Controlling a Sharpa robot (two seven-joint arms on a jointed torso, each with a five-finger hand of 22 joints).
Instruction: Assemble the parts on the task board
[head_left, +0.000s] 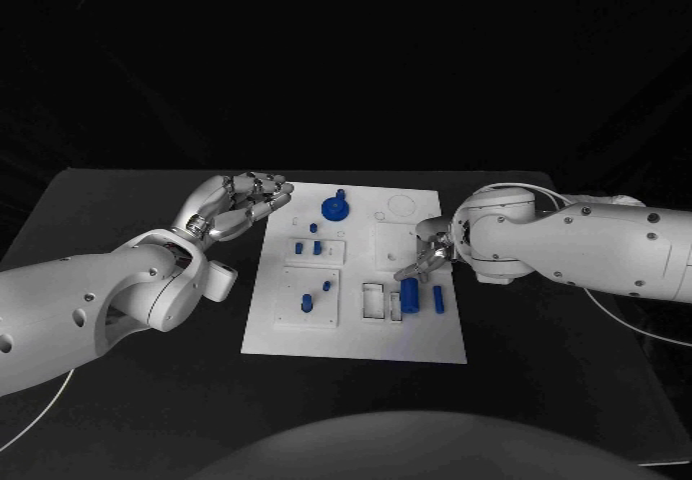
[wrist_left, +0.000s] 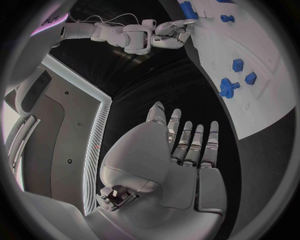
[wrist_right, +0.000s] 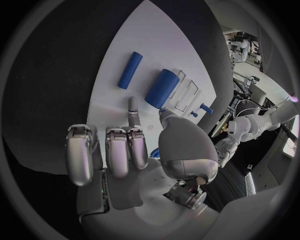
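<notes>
The white task board (head_left: 361, 335) lies in the middle of the black table. On it are a blue gear-like part (head_left: 335, 207) at the far end, small blue pieces (head_left: 307, 246) further in, a thick blue cylinder (head_left: 410, 294) and a thin blue peg (head_left: 438, 298) toward the right. My right hand (head_left: 428, 256) hovers over the board just beyond the thick cylinder (wrist_right: 161, 88). Its thumb tip and one finger reach toward the cylinder's end, with nothing held. My left hand (head_left: 238, 205) is raised beside the board's far left edge, fingers apart and empty (wrist_left: 181, 150).
More small blue pieces (head_left: 306, 301) stand in a raised white block at the board's near left. Empty slots (head_left: 375, 298) sit beside the thick cylinder. Bare black table (head_left: 562, 380) surrounds the board. The left wrist view shows the gear (wrist_left: 229, 87) and my right hand (wrist_left: 172, 32).
</notes>
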